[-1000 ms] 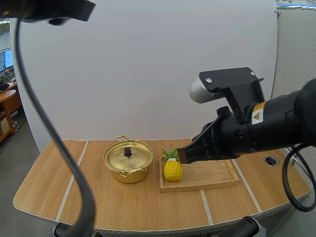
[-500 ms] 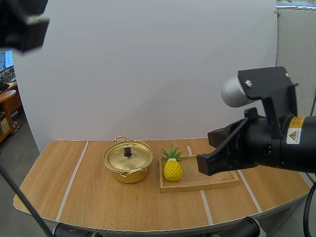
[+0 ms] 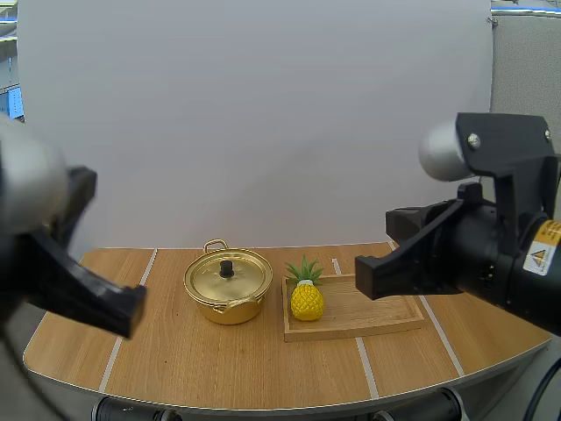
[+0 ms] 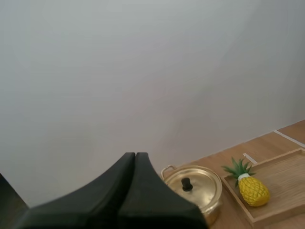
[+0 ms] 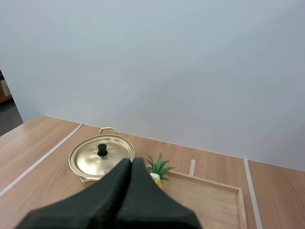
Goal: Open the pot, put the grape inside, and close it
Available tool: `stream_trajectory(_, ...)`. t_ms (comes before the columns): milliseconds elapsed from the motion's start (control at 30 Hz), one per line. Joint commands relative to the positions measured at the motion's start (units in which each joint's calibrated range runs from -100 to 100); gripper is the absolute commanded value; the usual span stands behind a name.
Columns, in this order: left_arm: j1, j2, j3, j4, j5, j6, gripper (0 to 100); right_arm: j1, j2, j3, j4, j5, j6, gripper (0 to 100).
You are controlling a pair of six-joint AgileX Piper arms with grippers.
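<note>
Progress looks nil: the gold pot (image 3: 227,288) sits on the table (image 3: 175,360) with its lid (image 3: 237,279) on and the black knob (image 3: 227,269) untouched, so opening, loading and closing all remain to be done. The fruit on hand is a toy pineapple (image 3: 306,300) rather than a grape. It is yellow with green leaves and stands upright on the wooden tray (image 3: 377,311), at the end nearest the pot and just beside it. The pot is round and shiny, with a loop handle at the back and another at the front. Both arms are held up, well apart from these things. The left gripper (image 4: 135,156) has its fingers pressed together on nothing, and so does the right gripper (image 5: 131,163).
</note>
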Motion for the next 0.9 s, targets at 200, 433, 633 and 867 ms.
stream_trajectory(200, 4.12, -0.1, 21.7, 0.4, -33.1, -15.0, 0, -0.5, -0.3, 10.0, 0.0, -30.6, -4.4, 0)
stream_trajectory(433, 4.12, -0.1, 34.9, 4.5, -58.0, -14.9, 0, -0.5, -0.3, 20.4, 0.0, -51.1, -4.4, 0)
stream_trajectory(633, 4.12, -0.1, 44.8, 4.5, -72.4, -14.9, 0, -0.5, -0.3, 29.9, -0.1, -53.1, -4.4, 0)
stream_trajectory(867, 4.12, -0.1, 54.9, 4.5, -85.2, -15.0, 0, -0.5, -0.3, 40.2, 0.1, -64.3, -4.4, 0)
